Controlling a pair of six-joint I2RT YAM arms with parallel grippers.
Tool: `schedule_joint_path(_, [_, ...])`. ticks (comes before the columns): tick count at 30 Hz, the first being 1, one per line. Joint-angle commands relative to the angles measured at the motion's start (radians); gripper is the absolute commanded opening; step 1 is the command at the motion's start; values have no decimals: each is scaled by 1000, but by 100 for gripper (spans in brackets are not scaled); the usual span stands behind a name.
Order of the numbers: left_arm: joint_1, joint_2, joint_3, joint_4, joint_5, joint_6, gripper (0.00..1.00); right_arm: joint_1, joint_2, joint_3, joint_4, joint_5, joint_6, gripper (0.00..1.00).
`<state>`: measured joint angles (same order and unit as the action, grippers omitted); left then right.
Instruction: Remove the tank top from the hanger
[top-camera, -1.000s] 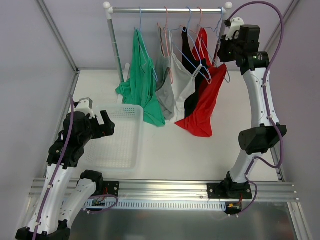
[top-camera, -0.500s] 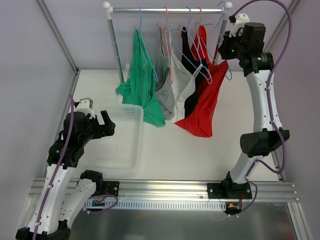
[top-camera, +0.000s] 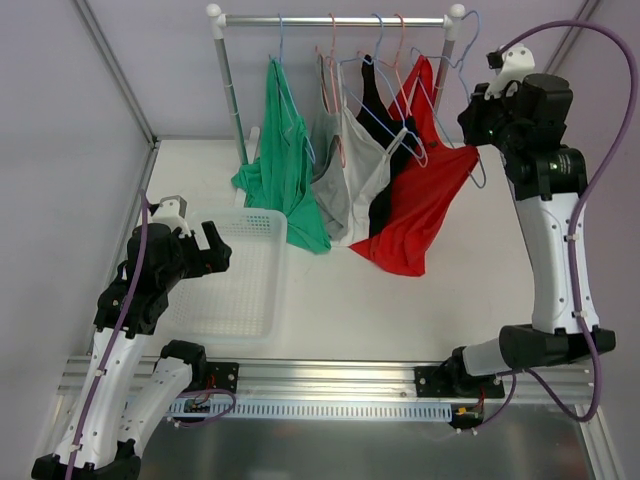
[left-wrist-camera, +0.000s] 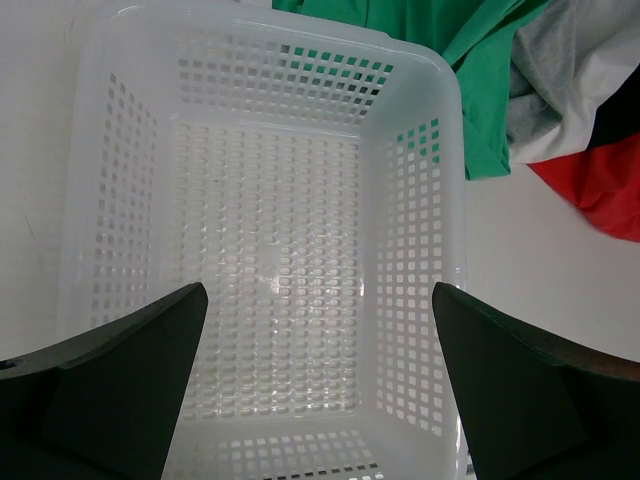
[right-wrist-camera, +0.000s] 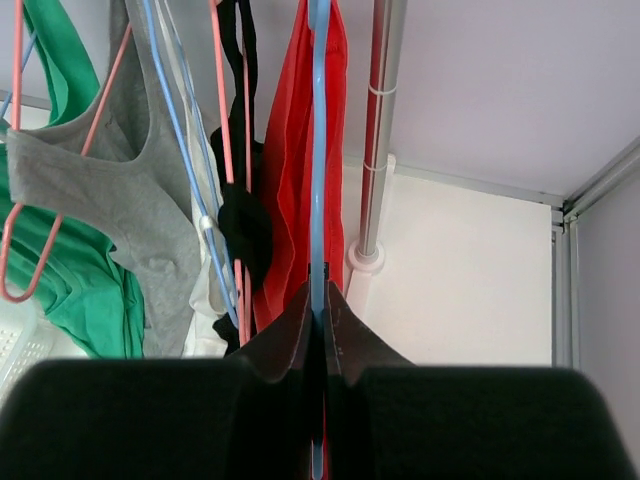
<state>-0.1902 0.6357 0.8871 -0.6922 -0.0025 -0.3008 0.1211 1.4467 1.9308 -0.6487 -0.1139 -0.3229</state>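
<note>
The red tank top (top-camera: 420, 200) hangs on a blue wire hanger (top-camera: 473, 150) at the right end of the rail (top-camera: 335, 19). My right gripper (top-camera: 483, 108) is shut on the hanger's wire. In the right wrist view the blue hanger (right-wrist-camera: 318, 150) runs straight up from between my closed right gripper (right-wrist-camera: 320, 300), with the red top (right-wrist-camera: 290, 180) behind it. The hanger's hook is by the rail's right post; I cannot tell whether it still rests on the rail. My left gripper (top-camera: 212, 250) is open and empty above the white basket (top-camera: 235, 320).
Green (top-camera: 285, 170), grey (top-camera: 330, 190), white (top-camera: 365, 170) and black (top-camera: 385, 205) tops hang on pink and blue hangers along the rail. The rail's right post (right-wrist-camera: 375, 150) stands just left of the hanger's hook. The basket's rim (left-wrist-camera: 450, 150) lies under the left gripper (left-wrist-camera: 318, 300).
My right gripper has swung right and outward with the blue hanger, pulling the red top's upper part to the right, away from the other clothes. The left arm has not moved.
</note>
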Motion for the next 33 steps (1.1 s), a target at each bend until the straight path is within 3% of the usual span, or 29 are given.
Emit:
schedule_joint_path(1, [-3, 1, -8, 34, 21, -11, 99, -6, -107, -44, 70, 39, -15, 0])
schedule_joint_path(7, [-5, -1, -7, 34, 13, -8, 99, -6, -264, -163, 57, 88, 1, 0])
schedule_joint_path(17, [-5, -1, 7, 34, 24, 3, 99, -6, -708, -397, -45, 290, 24, 0])
schedule_joint_path(23, [-5, 28, 50, 34, 120, 14, 98, -6, -830, -236, -224, 345, 19, 0])
schedule_joint_path(27, [-5, 65, 151, 37, 310, -1, 99, 3, -873, -55, -314, 384, 19, 0])
schedule_joint_path(33, [-12, 176, 364, 77, 608, -44, 99, 90, -839, 147, -399, 244, 48, 0])
